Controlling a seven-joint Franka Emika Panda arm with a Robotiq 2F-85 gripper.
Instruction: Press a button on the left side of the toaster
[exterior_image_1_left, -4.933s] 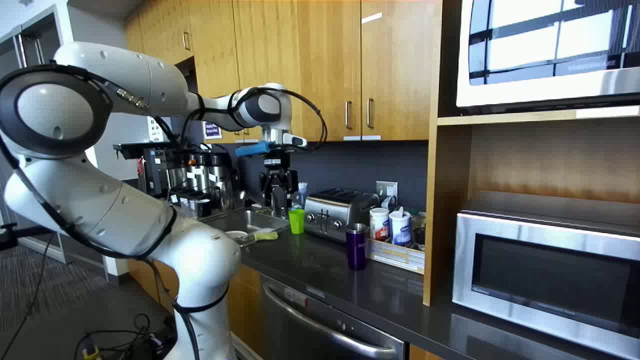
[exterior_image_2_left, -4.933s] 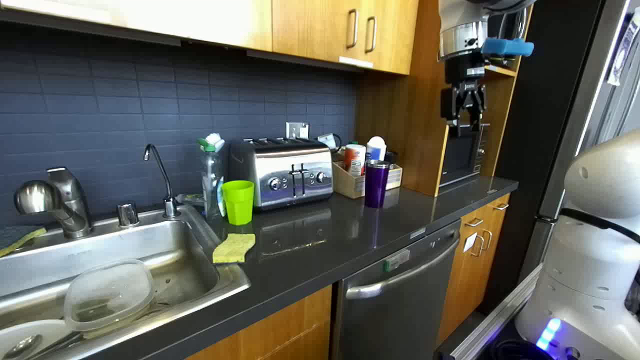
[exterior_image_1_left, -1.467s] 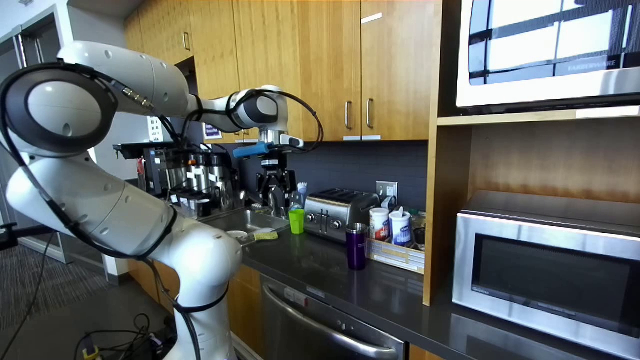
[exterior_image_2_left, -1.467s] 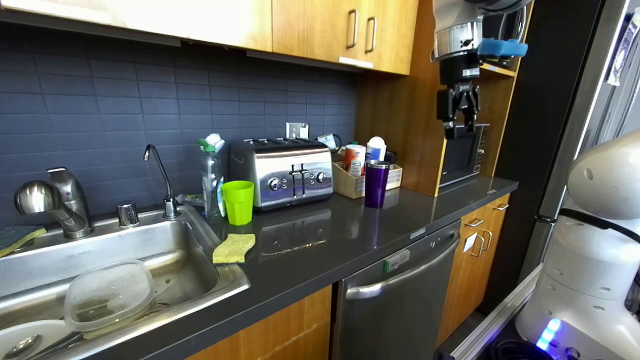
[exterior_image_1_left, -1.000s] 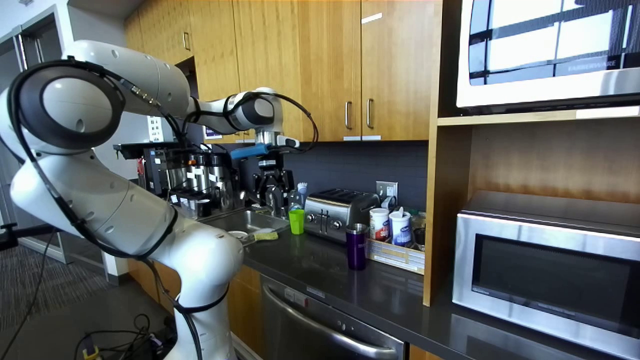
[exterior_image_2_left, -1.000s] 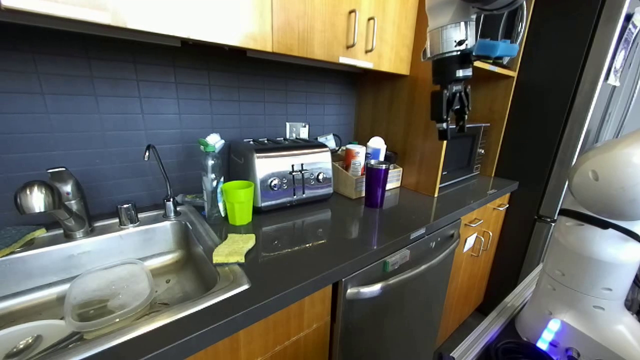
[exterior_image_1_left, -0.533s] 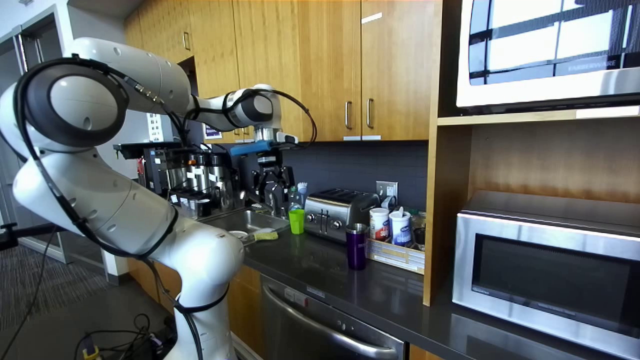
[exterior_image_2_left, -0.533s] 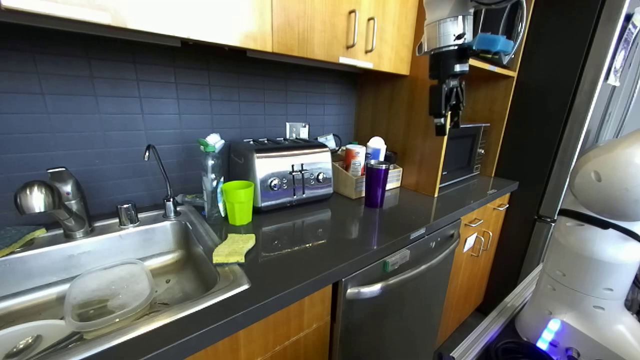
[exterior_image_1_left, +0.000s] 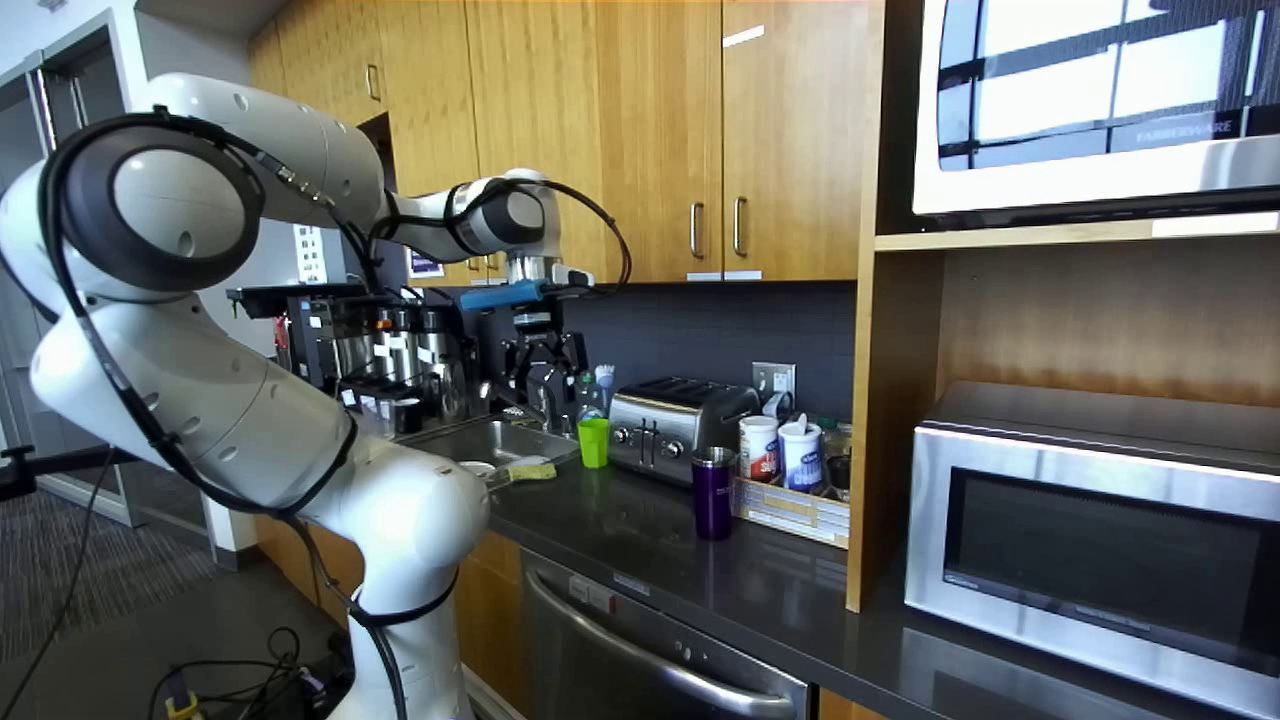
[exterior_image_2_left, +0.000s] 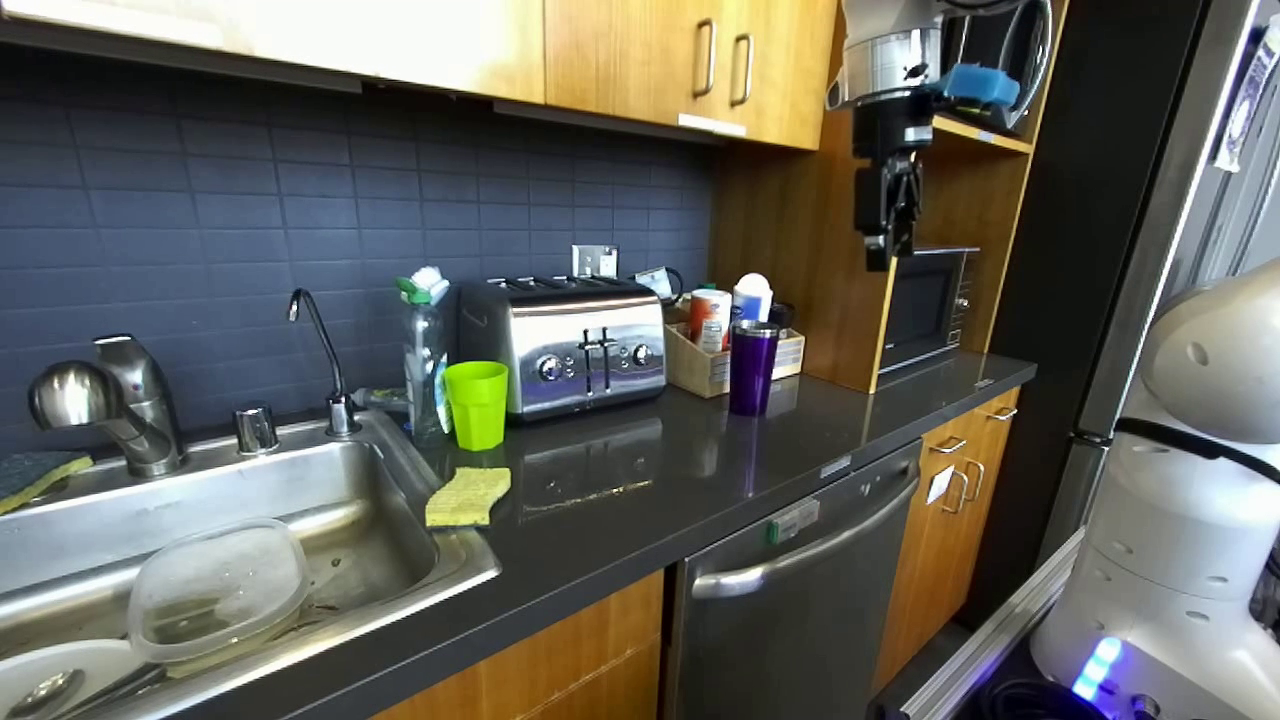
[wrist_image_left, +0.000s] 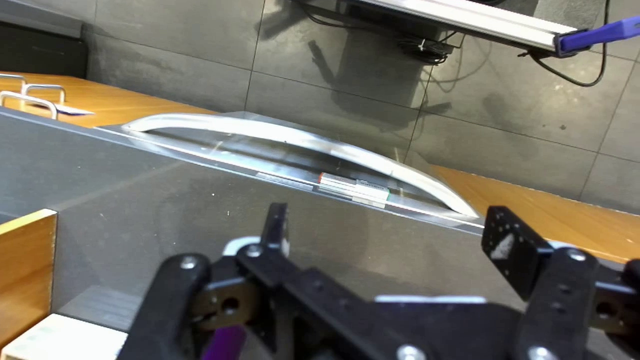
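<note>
The toaster (exterior_image_1_left: 680, 425) is a low silver box with a dark top, standing on the counter against the tiled wall. It also shows in an exterior view (exterior_image_2_left: 590, 345), its front facing out. A left knob (exterior_image_2_left: 550, 367), a right knob (exterior_image_2_left: 641, 355) and two dark levers (exterior_image_2_left: 597, 360) are on that front. Small buttons are too small to make out. My gripper (exterior_image_1_left: 547, 385) (exterior_image_2_left: 888, 255) points down and hangs in the air above the counter, apart from the toaster. In the wrist view its fingers (wrist_image_left: 392, 232) are wide apart with nothing between them. The toaster is out of the wrist view.
A green cup (exterior_image_2_left: 476, 405) and a soap bottle (exterior_image_2_left: 425, 370) stand beside the toaster's left end. A yellow sponge (exterior_image_2_left: 467, 496) lies by the sink (exterior_image_2_left: 465, 560). A purple tumbler (exterior_image_2_left: 752, 368) and a wooden box (exterior_image_2_left: 697, 365) are to its right. Cabinets (exterior_image_2_left: 640, 60) hang above.
My gripper has shifted slightly left in both exterior views and has turned about its vertical axis. The arm's elbow has swung right in an exterior view. The toaster has not moved.
</note>
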